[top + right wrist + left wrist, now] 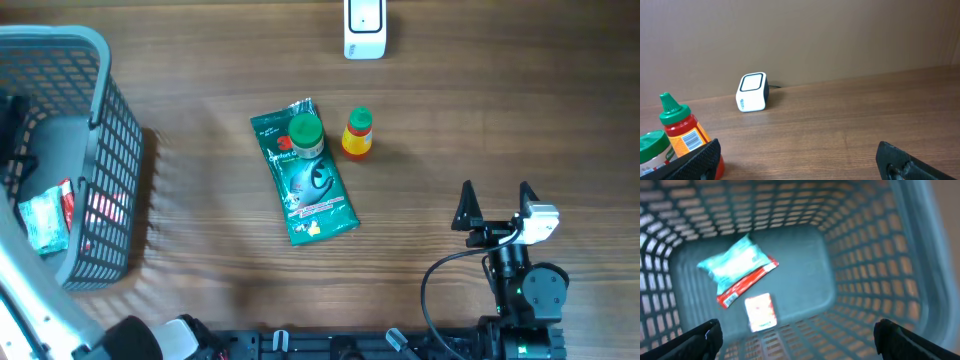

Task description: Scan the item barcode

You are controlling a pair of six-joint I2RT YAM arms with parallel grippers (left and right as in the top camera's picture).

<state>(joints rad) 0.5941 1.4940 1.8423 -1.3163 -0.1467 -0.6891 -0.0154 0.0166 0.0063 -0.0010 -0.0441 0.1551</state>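
The white barcode scanner [365, 28] stands at the table's far edge and appears again as the scanner [752, 92] in the right wrist view. A green packet [310, 190] lies mid-table with a green-lidded jar [305, 133] on its top end. A red sauce bottle [357, 133] stands just right of the jar. My right gripper [495, 205] is open and empty near the front right, facing the scanner, with the bottle [682, 130] ahead and to its left. My left gripper [800, 340] is open and empty over the basket [875, 255], above a teal packet [732, 265], a red strip packet [747, 282] and a small red-and-white packet [760, 311].
The grey mesh basket [110, 150] fills the left side of the table, and the left arm's white link [35, 290] crosses its near corner. A black cable [435, 285] loops beside the right arm's wrist.
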